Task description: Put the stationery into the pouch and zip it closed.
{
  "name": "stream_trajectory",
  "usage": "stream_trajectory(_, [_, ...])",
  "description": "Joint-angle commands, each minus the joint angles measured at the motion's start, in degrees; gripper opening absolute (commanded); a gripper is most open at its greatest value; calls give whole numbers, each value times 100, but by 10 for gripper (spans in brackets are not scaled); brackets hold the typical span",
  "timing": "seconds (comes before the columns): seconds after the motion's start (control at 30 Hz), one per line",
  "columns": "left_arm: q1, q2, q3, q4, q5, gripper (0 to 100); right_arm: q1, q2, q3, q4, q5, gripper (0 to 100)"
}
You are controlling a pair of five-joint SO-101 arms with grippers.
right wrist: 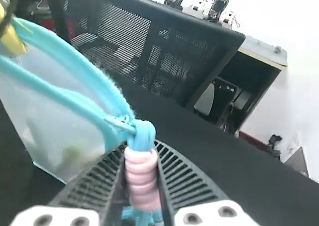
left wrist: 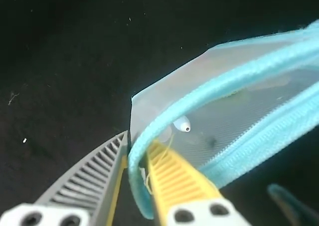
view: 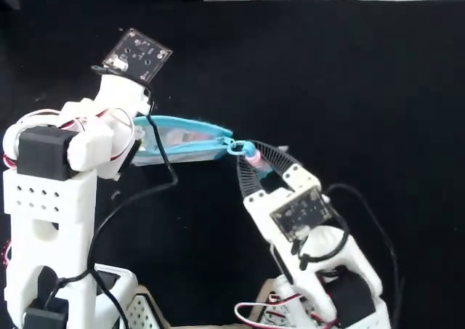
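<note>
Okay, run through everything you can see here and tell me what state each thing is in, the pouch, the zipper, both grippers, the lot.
pouch: held at both ends, mouth gaping.
zipper: open.
pen: inside the pouch.
left gripper: shut on the pouch.
right gripper: shut on the zipper pull.

pouch point(left wrist: 234, 116): translucent mesh plastic, woven cloth zip edge | table point(view: 363, 89): matt black cloth
</note>
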State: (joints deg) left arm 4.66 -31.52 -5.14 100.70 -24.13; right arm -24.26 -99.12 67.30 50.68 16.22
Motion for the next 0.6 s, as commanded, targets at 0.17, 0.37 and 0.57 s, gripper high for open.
stream_trajectory(0.17, [-22, -79, -673, -9, 862, 206, 97, 2747, -2422, 826, 62, 10])
stream_trajectory(0.37, [-690, -79, -1534, -9, 967, 188, 97, 3618, -3363, 1125, 62, 10])
stream_trajectory(0.57, [-1147, -88, -1921, 9, 967, 188, 97, 4462, -4013, 1099, 70, 10])
